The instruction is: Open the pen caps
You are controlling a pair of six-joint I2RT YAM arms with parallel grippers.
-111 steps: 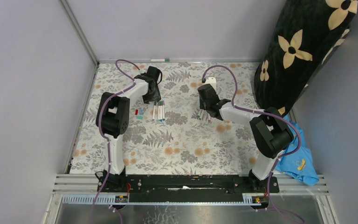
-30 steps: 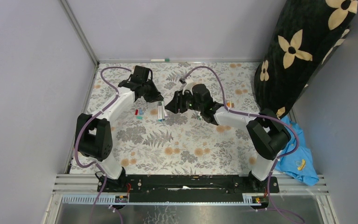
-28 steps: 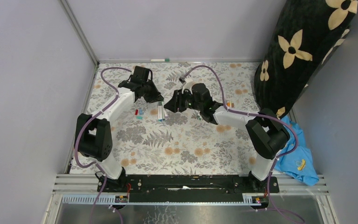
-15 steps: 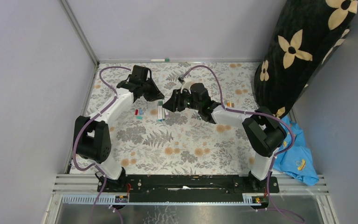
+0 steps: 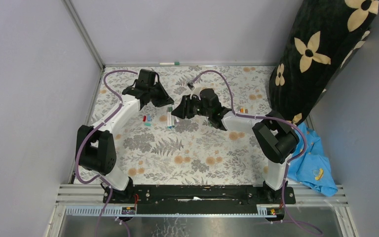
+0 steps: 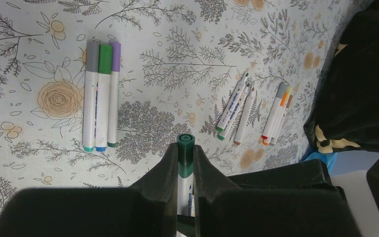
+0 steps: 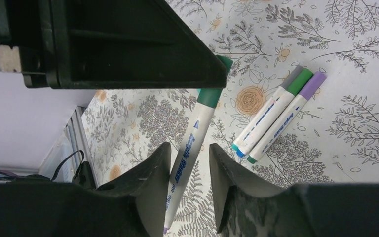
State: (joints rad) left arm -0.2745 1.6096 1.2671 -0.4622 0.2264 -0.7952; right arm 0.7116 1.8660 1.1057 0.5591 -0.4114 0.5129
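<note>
My left gripper [image 6: 185, 150] [image 5: 166, 102] is shut on a white marker pen near its dark green pen cap [image 6: 185, 144], which sticks out past the fingertips. In the right wrist view the same cap [image 7: 208, 95] meets the left gripper's black body, and the white barrel [image 7: 190, 143] runs down between my right gripper's [image 7: 188, 148] [image 5: 176, 110] fingers. Those jaws stand open, with a gap only on the right side of the barrel. Both grippers meet above the mat's middle back. Three capped pens [image 6: 101, 94] [image 7: 276, 113] lie side by side below, capped grey, green and purple.
Uncapped pens lie in one group and capped pens in another on the flowered mat [image 6: 237, 108] [image 6: 276, 116]. Small loose caps [image 5: 147, 119] lie left of the three pens. A black flowered cushion [image 5: 325, 54] leans at the back right, with a blue cloth [image 5: 318, 165] beside the right arm.
My right gripper has moved a little left and closer to the left gripper, bringing the pen's barrel between its jaws. The left gripper has risen with the pen.
</note>
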